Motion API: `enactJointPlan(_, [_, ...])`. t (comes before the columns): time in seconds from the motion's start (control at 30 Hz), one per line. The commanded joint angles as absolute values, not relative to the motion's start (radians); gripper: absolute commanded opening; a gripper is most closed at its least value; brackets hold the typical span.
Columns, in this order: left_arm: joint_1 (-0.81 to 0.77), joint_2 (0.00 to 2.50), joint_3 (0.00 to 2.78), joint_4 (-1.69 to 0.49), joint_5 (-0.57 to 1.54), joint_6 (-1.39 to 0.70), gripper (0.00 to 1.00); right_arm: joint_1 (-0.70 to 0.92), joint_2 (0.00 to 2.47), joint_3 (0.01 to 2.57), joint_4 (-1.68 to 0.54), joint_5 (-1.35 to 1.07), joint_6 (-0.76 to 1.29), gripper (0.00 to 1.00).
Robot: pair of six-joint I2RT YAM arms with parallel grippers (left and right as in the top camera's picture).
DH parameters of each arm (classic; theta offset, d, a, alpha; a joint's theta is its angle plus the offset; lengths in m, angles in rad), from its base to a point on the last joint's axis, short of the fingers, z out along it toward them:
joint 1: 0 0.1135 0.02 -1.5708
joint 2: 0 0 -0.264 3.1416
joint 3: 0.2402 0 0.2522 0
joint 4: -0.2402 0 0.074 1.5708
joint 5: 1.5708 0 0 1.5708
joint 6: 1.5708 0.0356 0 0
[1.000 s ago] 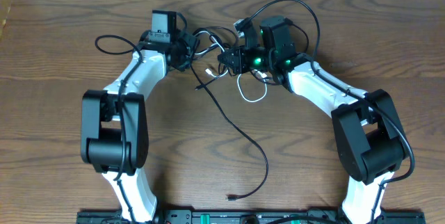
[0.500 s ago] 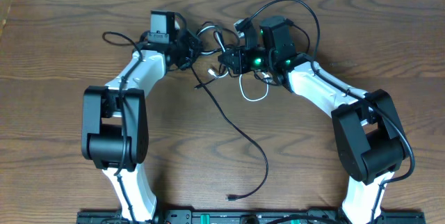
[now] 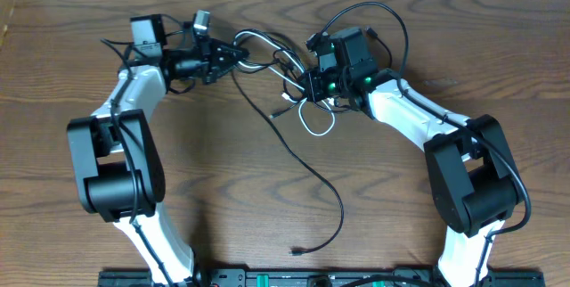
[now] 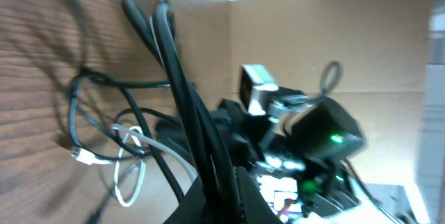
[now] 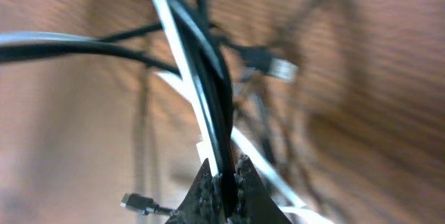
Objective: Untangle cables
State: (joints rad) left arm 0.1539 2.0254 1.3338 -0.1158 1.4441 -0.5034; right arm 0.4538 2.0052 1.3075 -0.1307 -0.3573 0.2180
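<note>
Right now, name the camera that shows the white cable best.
Overhead: the white cable shows most of its length, loop included. Left wrist shows just the loop and plug; right wrist, only a blurred strand.

No legible text, label, brand, number or sign. Nothing readable on the cables (image 5: 208, 78) ahead of the fingers (image 5: 203, 193), nor on the table (image 3: 44, 73) beside them; wrist views blurred, overhead detail too small.
</note>
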Motion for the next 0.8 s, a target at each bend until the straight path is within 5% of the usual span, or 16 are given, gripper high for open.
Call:
enactJointPlan(0.0, [0.194, 2.025, 1.333, -0.117, 1.573, -0.536, 0.08, 0.456, 1.982, 1.305, -0.146, -0.132, 0.105, 0.01])
enactJointPlan(0.77, [0.264, 1.993, 1.332, -0.070, 1.574, -0.713, 0.07, 0.294, 1.982, 1.305, -0.171, 0.541, -0.358, 0.01])
